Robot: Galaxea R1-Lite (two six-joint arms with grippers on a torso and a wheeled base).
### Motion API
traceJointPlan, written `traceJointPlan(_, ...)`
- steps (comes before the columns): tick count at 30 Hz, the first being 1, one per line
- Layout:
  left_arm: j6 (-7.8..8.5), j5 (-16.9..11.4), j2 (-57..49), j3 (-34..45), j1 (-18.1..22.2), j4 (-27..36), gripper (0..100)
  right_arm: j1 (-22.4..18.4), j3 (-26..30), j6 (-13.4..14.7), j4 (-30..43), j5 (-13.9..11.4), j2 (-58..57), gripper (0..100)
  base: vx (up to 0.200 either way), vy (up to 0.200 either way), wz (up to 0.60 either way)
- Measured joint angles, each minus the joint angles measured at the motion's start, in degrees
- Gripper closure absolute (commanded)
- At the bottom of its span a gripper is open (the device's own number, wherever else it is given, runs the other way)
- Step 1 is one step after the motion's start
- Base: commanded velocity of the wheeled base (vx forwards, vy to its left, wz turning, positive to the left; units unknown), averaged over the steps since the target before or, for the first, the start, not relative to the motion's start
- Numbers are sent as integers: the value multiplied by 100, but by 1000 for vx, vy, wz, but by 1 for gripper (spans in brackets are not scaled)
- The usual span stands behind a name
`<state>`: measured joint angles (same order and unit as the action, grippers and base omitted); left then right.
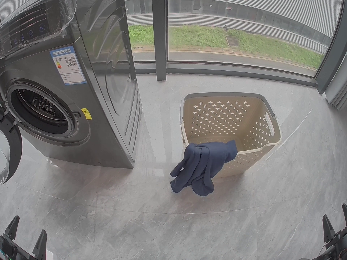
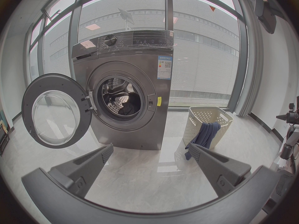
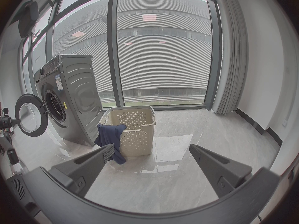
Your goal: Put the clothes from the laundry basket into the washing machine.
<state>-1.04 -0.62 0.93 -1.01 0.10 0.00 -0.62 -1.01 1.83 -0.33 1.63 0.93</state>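
Washing machine (image 1: 108, 73) casing: grey sheet metal, satin sheen; control panel (image 1: 27, 27) under crinkled clear plastic film (image 1: 67, 8). Drum (image 2: 113, 86) appears bright polished metal. Laundry basket (image 1: 224, 123): cream perforated plastic, matt. Navy garment (image 1: 202, 167): soft matt cloth. Floor (image 1: 144, 217): glossy, smooth marble-look tile

Washing machine (image 1: 72, 91) left, laundry basket (image 1: 220, 121) right of it, both on floor (image 1: 144, 217); garment (image 1: 200, 167) hangs over basket's near rim.
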Motion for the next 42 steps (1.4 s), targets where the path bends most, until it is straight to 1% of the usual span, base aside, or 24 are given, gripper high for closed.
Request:
traceJointPlan(2, -2, 0, 0, 0, 0, 0, 0, 0, 0, 2, 1, 2, 0, 0, 0, -200, 0)
traceJointPlan(17, 9, 0, 0, 0, -5, 0, 0, -1, 0, -22, 1, -13, 0, 0, 0, 0, 0)
traceJointPlan(22, 17, 2, 0, 0, -5, 0, 0, 0, 0, 2, 6, -13, 0, 0, 200, 0, 0)
traceJointPlan(28, 11, 0, 0, 0, -2, 0, 0, -4, 0, 44, -82, -22, 0, 0, 0, 0, 0)
traceJointPlan(30, 11, 0, 0, 0, -2, 0, 0, -4, -52, 63, -108, -55, 0, 0, 0, 0, 0)
traceJointPlan(36, 20, 2, 0, 0, -2, 0, 0, 7, -660, 101, -177, -265, 190, 0, 0, 0, 0)
traceJointPlan(39, 22, 0, 0, 0, 0, 0, 0, 13, -802, 126, -216, -467, 607, 0, 0, 0, 0)
traceJointPlan(42, 20, 0, 0, 0, -5, 0, 0, 22, -872, 180, -405, -664, 1228, 0, 0, 0, 0)
